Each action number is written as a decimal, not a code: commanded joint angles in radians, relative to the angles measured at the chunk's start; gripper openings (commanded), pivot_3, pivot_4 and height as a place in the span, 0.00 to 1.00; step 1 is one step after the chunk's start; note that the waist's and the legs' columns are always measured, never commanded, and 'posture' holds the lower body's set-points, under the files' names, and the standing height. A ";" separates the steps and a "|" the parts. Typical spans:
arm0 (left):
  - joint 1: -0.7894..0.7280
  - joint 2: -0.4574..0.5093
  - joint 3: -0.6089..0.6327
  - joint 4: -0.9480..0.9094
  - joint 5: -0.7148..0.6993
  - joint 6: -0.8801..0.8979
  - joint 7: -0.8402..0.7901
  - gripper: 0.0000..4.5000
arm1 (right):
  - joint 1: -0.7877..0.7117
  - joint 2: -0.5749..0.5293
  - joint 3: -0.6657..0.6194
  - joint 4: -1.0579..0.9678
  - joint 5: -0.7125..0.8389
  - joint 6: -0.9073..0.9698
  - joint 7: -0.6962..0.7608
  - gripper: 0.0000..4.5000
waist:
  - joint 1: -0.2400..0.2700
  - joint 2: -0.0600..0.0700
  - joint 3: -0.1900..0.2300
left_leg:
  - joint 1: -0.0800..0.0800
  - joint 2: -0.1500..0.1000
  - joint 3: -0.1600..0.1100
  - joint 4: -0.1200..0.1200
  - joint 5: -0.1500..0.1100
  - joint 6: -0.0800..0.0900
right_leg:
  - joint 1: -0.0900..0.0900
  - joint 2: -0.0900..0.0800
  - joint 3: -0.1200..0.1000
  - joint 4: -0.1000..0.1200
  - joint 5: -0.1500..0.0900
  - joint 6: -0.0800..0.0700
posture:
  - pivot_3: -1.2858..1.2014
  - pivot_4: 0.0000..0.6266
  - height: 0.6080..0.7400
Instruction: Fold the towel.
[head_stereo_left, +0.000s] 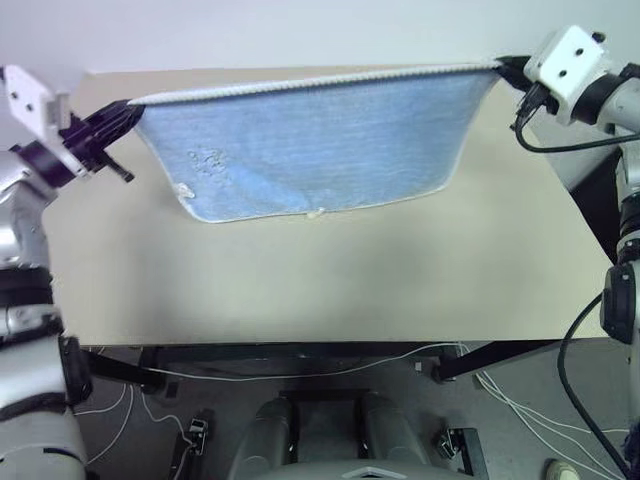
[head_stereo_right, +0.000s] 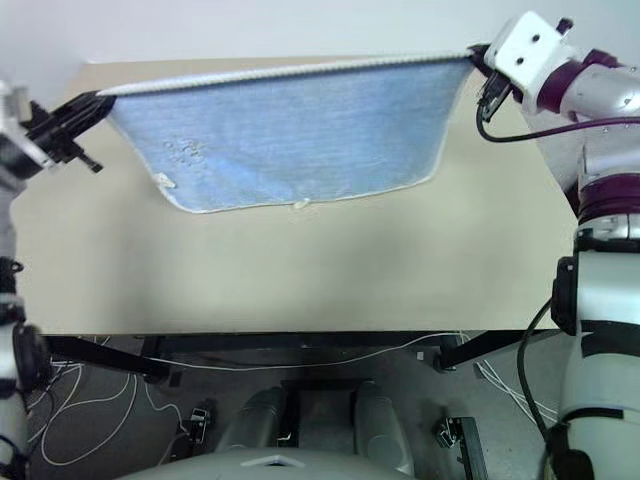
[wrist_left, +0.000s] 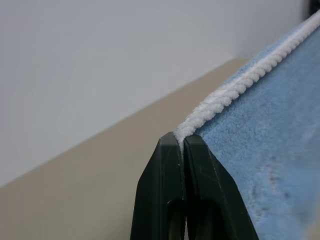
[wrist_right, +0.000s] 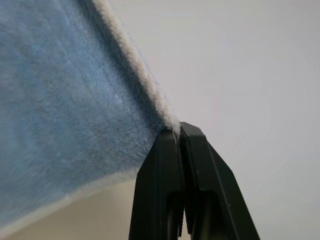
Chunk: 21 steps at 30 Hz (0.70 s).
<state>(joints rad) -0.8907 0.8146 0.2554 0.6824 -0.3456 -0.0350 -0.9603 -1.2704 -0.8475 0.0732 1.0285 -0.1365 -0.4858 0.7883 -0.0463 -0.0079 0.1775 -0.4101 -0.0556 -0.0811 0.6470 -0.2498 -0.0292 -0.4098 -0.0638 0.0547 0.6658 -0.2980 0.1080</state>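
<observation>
Left gripper (head_stereo_left: 128, 108): pinched tight on the towel's far-left corner.
Towel (head_stereo_left: 310, 150): stretched flat in the air between both grippers, over the far half of the table (head_stereo_left: 330, 290); lower edge hangs free.
Right gripper (head_stereo_left: 500, 68): clamped on the far-right corner.
Progress: spread and lifted, no fold made yet; all folding remains, I judge.
Room: bare tabletop near the robot, table edges far off either side.

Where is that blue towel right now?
The towel hangs spread out in the air above the beige table, stretched between the left gripper and the right gripper, each pinching one top corner.
</observation>
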 joint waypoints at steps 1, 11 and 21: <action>-0.096 0.024 0.000 0.128 0.056 -0.096 0.024 0.00 | -0.049 -0.029 -0.020 0.028 -0.011 -0.016 -0.032 0.01 | -0.001 0.000 0.000 | 0.000 0.000 0.000 0.000 0.000 0.000 | 0.000 0.000 0.000 0.000 0.000 0.000 | 0.52 0.24 1.00; 0.107 0.105 0.071 -0.048 -0.086 0.008 -0.257 0.00 | 0.311 -0.128 -0.144 -0.336 0.273 0.155 0.337 0.01 | 0.000 0.000 0.000 | -0.001 0.001 0.001 0.000 0.000 0.001 | 0.001 0.000 0.000 0.000 0.000 0.000 | 0.52 0.24 1.00; 0.645 0.195 0.212 -0.485 -0.227 0.308 -0.321 0.00 | 0.912 -0.194 -0.288 -0.976 0.552 0.592 0.444 0.01 | 0.004 0.000 0.000 | 0.001 0.002 0.000 0.001 -0.001 0.002 | 0.002 -0.002 0.001 0.001 0.000 0.000 | 0.52 0.24 1.00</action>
<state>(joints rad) -0.2589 0.9742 0.4124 0.2574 -0.5438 0.2443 -1.2789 -0.3641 -1.0039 -0.1556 0.1287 0.3657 0.0559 1.2261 -0.0422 -0.0075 0.1775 -0.4091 -0.0534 -0.0812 0.6478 -0.2507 -0.0276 -0.4080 -0.0657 0.0558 0.6662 -0.2980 0.1080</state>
